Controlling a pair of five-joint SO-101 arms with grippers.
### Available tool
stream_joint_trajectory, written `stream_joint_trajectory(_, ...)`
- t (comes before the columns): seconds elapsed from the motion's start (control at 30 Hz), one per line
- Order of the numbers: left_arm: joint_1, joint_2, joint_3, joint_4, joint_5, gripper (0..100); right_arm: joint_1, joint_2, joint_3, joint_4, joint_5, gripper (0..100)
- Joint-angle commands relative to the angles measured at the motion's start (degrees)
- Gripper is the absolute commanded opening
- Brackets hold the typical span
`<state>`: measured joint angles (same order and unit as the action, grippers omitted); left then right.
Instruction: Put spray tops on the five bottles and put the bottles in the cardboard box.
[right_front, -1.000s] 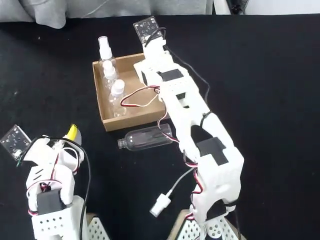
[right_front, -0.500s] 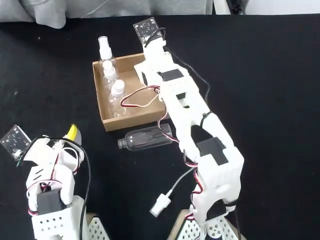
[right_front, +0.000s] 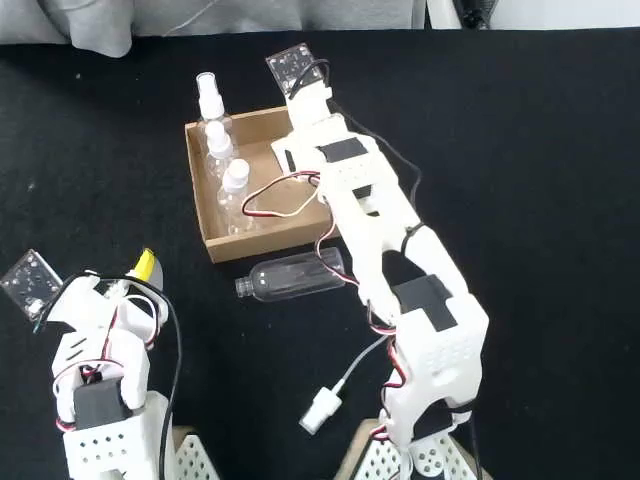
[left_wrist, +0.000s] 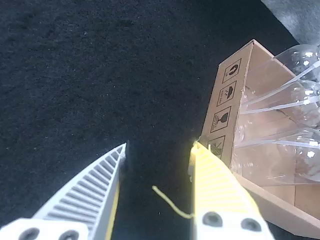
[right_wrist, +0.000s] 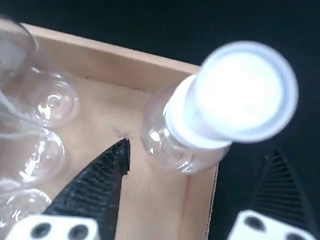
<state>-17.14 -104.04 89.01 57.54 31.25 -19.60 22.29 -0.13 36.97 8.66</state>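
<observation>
**Cardboard box has four bottles, one more to go**

From the high view, the cardboard box (right_front: 198, 190) sits on the black table (right_front: 520, 200). I count three bottles (right_front: 235, 180) with white tops in a row along one wall of it. My right arm (right_front: 350, 190) hangs over the other side of the box. One bare bottle (right_front: 295, 275) lies on its side just beside the box, with no top on. One loose spray top (right_front: 320, 408) lies near the foot of my right arm, well apart from the bare bottle.

From my left wrist, my left gripper (left_wrist: 160, 146) is partly open and holds nothing. It sits near a corner of the box.

From my right wrist, my right gripper (right_wrist: 198, 150) is wide open. A capped bottle (right_wrist: 240, 90) stands in a box corner between the fingers, and they do not seem to touch it. Three more bottles sit beside it. So that makes four in the box, five in all.

I think the fourth bottle is set down. Next I must lift clear without knocking it. Then one gripper should hold the bare bottle while the other fits the spray top.
</observation>
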Motion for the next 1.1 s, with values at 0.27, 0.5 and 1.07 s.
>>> stream_joint_trajectory(0.27,0.04,-0.53,-0.48,-0.79,-0.53,19,1.49,-10.24,-1.36,9.67,-0.44,35.4)
stream_joint_trajectory(0.5,-0.48,-0.53,2.59,-7.21,-0.44,19,1.49,-13.58,-1.36,16.00,0.09,35.4)
stream_joint_trajectory(1.07,-0.57,-0.53,2.68,-7.30,-0.44,19,1.58,-24.66,-1.36,35.60,2.20,35.1)
